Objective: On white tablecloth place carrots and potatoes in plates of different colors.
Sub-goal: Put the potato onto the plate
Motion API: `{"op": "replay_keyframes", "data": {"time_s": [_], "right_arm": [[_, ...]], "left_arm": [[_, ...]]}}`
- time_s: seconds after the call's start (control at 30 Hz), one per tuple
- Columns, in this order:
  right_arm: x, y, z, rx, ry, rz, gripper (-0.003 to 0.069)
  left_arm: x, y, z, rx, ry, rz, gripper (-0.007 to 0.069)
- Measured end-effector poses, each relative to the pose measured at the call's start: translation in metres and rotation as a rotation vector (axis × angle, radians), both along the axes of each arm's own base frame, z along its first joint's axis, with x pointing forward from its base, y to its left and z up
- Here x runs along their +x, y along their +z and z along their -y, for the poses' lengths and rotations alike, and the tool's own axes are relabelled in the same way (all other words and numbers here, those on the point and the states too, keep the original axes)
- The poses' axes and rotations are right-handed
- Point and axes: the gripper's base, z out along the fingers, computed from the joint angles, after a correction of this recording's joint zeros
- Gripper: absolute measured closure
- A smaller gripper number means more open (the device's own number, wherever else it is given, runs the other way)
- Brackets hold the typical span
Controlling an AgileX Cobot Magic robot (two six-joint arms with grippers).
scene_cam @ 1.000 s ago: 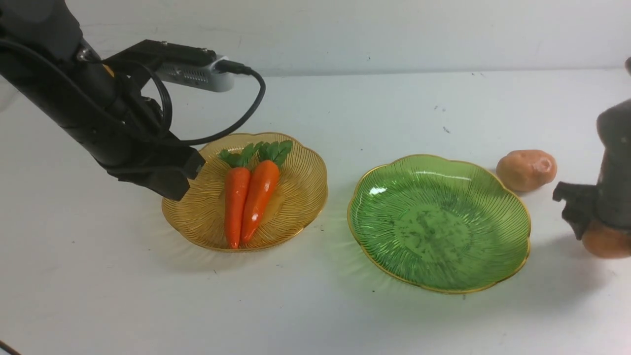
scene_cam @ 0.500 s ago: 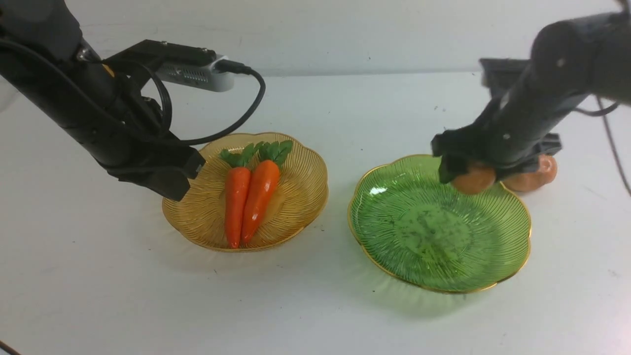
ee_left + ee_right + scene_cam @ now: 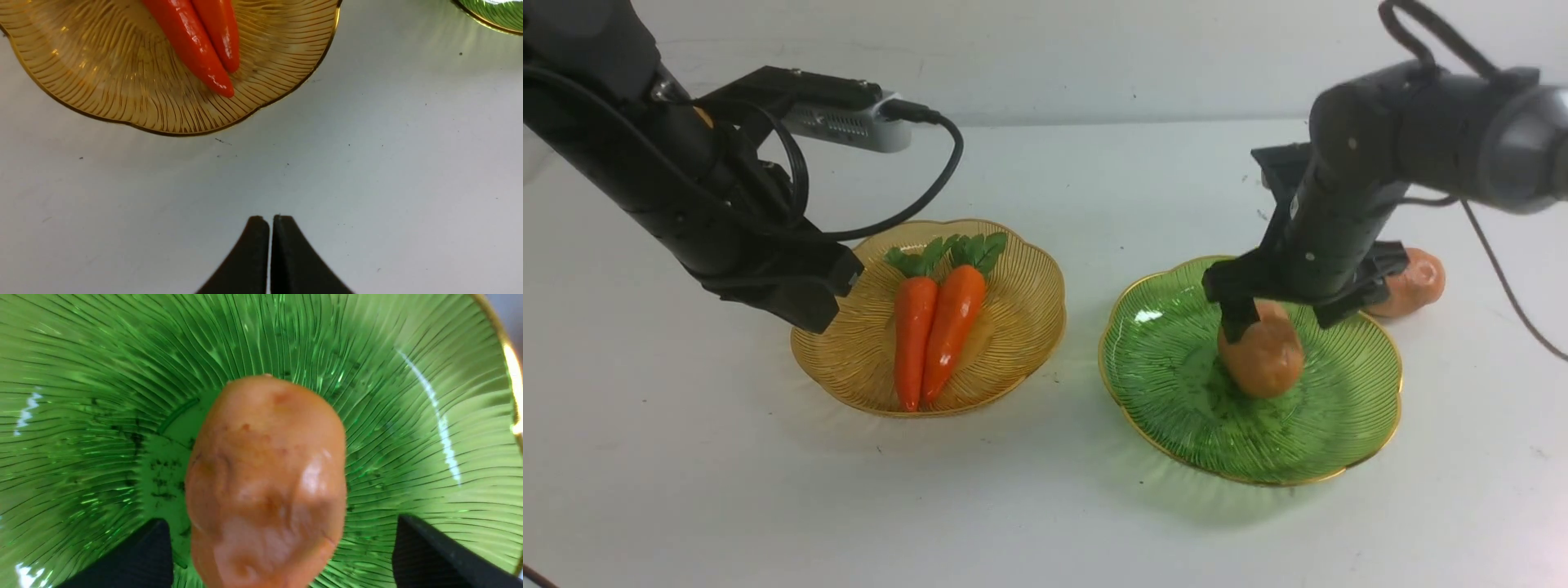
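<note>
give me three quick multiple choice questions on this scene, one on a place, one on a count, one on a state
1. The potato below the right hand is: A held in the air; B in the amber plate; C in the green plate.
2. How many carrots lie in the amber plate? A one; B two; C three.
3. The left hand is: A shut and empty; B wide open; C shut on a carrot.
Answers: 1 C, it rests on the green ribbed glass; 2 B, two lie side by side; 3 A, its tips meet with nothing between.
</note>
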Motion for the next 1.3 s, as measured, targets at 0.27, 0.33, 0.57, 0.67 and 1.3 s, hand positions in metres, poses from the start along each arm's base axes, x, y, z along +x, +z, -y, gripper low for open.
{"op": "replay_keyframes", "data": {"time_s": [0.27,0.33,0.57,0.67,1.3], "right_arm": [[0.020,0.063,0.011,-0.088,0.049,0.110,0.0130],[0.028,0.072,0.029,-0.101,-0.014,0.145,0.0270],[0.047,0.066,0.112,0.000,-0.367,0.123,0.0648],[0.055,0.055,0.124,0.095,-0.464,0.109,0.0596],[0.076,-0.014,0.131,0.246,-1.213,0.034,-0.0031]], "left_arm": [[0.000,0.000,0.000,-0.001,0.000,0.000,0.0628],[0.000,0.000,0.000,-0.001,0.000,0.000,0.0628],[0.000,0.000,0.000,-0.002,0.000,-0.001,0.0628],[0.000,0.000,0.000,-0.002,0.000,-0.001,0.0628],[0.000,0.000,0.000,-0.004,0.000,-0.002,0.0628]]}}
